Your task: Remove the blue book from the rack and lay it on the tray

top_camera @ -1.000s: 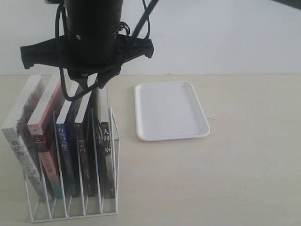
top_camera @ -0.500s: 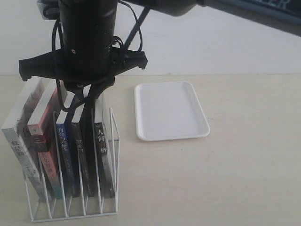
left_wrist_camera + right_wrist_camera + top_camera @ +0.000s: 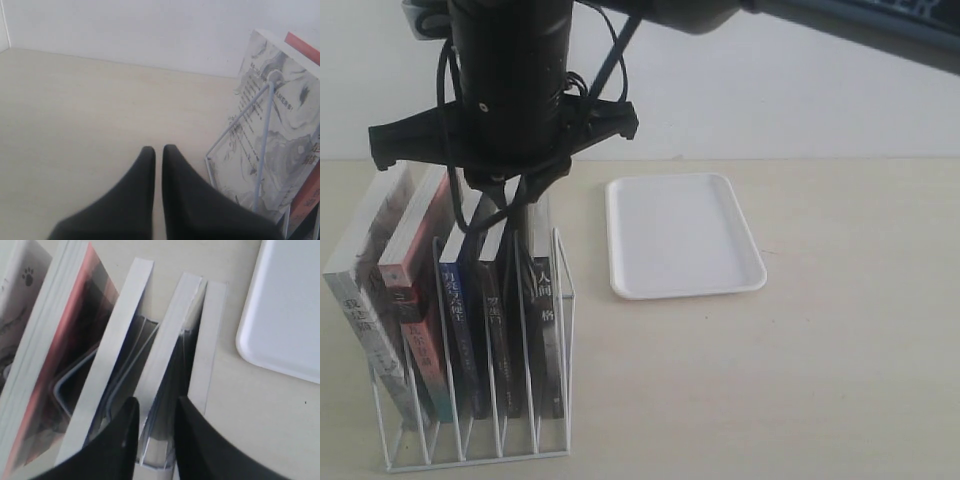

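As the right fingers (image 3: 125, 440) hang parted above the row of page edges, one book's top showing in the gap between them and nothing yet gripped, the blue book (image 3: 455, 310) stands upright in the rack (image 3: 570, 370). It sits in the third slot from the left in the exterior view, between a red-spined book (image 3: 418, 340) and two black-spined books (image 3: 500, 330). Whether the straddled edge belongs to the blue book or its black neighbour cannot be told from the wrist picture. Over the past second the right arm (image 3: 510, 70), reaching across from the right of the scene, has dropped closer to the books and then nearly settled. Every book is still in its slot, which suggests the approach is almost over and the pinch comes next. Its wrist points down at a slant over the rack. The left fingers (image 3: 140, 190), pressed almost together and empty, wait low over the worktop (image 3: 800, 380) just beside the rack. The tray (image 3: 682, 235) lies flat near the rack's right side.
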### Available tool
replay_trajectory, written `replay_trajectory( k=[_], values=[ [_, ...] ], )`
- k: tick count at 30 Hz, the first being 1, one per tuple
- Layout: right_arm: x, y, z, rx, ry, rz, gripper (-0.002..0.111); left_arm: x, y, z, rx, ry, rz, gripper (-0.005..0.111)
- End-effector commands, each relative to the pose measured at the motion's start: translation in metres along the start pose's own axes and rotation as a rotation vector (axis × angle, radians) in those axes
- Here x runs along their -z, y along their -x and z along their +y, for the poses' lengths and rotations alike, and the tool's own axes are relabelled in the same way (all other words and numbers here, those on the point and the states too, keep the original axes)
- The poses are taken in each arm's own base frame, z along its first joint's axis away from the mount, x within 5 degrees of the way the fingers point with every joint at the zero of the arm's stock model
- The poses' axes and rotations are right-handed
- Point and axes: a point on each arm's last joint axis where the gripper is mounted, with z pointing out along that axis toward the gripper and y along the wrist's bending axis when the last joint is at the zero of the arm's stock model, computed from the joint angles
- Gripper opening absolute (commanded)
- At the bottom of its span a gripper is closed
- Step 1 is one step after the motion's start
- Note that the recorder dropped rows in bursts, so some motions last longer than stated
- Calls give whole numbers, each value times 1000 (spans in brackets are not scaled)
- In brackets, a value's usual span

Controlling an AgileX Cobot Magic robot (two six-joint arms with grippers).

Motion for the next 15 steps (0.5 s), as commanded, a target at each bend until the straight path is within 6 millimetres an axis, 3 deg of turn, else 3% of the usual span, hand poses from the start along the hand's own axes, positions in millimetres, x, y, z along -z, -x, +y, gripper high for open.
replay_trajectory(
  k=[1, 9, 15],
  values=[
    [15, 2, 1, -3, 49, -36, 24, 0, -1, 0, -4, 3, 0, 5],
    [11, 3, 5, -2, 75, -51, 24, 0, -1, 0, -4, 3, 0, 5],
    [-4, 0, 11, 13, 63, -28, 24, 0, -1, 0, -4, 3, 0, 5]
  ],
)
